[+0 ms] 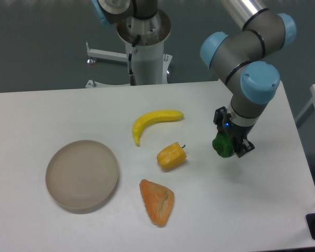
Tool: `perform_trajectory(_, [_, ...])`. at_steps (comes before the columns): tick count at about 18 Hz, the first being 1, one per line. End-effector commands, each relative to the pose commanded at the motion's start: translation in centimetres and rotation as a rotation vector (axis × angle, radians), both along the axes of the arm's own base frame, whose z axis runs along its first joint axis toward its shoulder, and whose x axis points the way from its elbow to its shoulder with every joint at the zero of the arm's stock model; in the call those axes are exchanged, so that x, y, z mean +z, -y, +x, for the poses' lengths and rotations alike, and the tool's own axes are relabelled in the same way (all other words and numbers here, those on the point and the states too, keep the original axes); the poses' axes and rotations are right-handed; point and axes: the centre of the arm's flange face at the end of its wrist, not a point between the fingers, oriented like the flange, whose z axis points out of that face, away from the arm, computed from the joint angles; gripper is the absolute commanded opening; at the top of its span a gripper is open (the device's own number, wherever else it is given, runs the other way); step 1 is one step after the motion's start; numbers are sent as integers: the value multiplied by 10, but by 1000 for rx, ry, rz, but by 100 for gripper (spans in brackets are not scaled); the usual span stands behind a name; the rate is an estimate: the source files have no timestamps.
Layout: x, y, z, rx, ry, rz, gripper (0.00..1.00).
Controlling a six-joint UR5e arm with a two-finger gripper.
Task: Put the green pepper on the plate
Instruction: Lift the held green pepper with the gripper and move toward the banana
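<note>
Farthest left on the white tabletop (31,115) sits the plate (82,175), round and beige-grey with a low raised rim, nothing lying in it. To its right, lower down and near the front edge, lies an orange wedge-shaped food piece (157,202). Above that is the yellow pepper (171,156), tipped on its side with its short dark stem pointing right. Higher still, a yellow banana (152,123) curves from its lower left tip up toward the right.

Further right, well apart from the plate, the arm (247,58) (grey tubes with light-blue joint caps) reaches down from the upper right. At its end the hand (228,147) has its two dark fingers closed around the green pepper (222,145), whose glossy dark-green body shows between and to the left of them. The pepper is held well above the tabletop. The arm's white base column (145,52) stands behind the tabletop at the upper centre.
</note>
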Motion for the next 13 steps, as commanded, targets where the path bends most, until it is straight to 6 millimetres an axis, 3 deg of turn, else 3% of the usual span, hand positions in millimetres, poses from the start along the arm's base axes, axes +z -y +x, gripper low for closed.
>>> perform_trajectory(8, [6,-5,7,6,-1,12,9])
perform_trajectory(10, [1,-11,26,9,8,0,10])
perform_trajectory(13, [11,-21,64,3,6,5,9])
